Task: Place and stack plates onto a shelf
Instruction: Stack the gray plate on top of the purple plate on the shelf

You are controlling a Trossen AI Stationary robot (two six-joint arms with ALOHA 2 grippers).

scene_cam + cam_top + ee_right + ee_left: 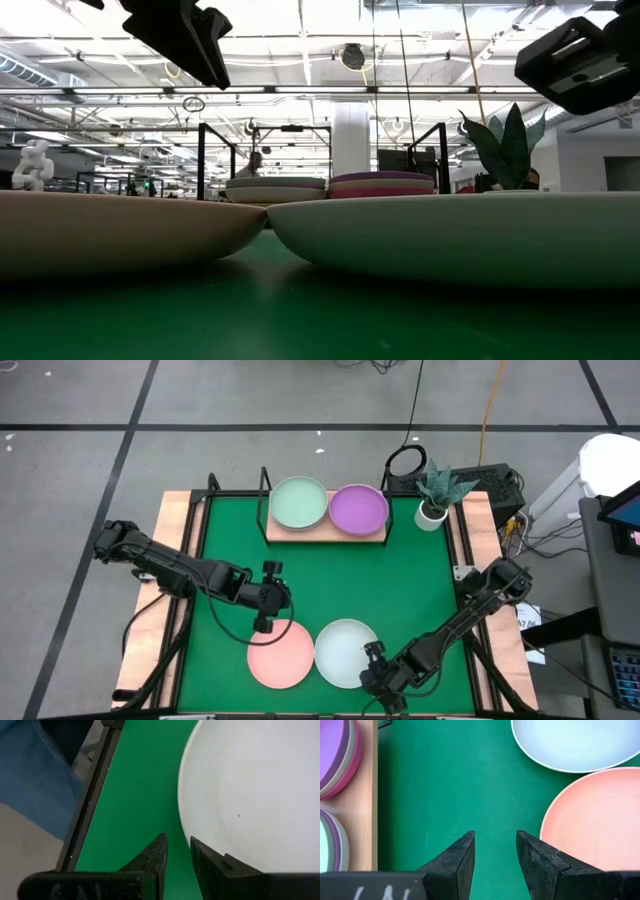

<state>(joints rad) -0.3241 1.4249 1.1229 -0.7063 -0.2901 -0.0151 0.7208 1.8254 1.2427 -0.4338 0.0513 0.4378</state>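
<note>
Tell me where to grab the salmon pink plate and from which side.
Grip the salmon pink plate by its thin raised rim, probably on the side nearest the left gripper, which hovers open just beyond that edge. It lies flat on the green mat, with the pale plate close beside it, so avoid that side.

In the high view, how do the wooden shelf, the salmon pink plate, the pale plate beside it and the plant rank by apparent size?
1. The shelf, widest.
2. The salmon pink plate and the pale plate: they look alike, so I do not rank them.
3. The plant, smallest.
</note>
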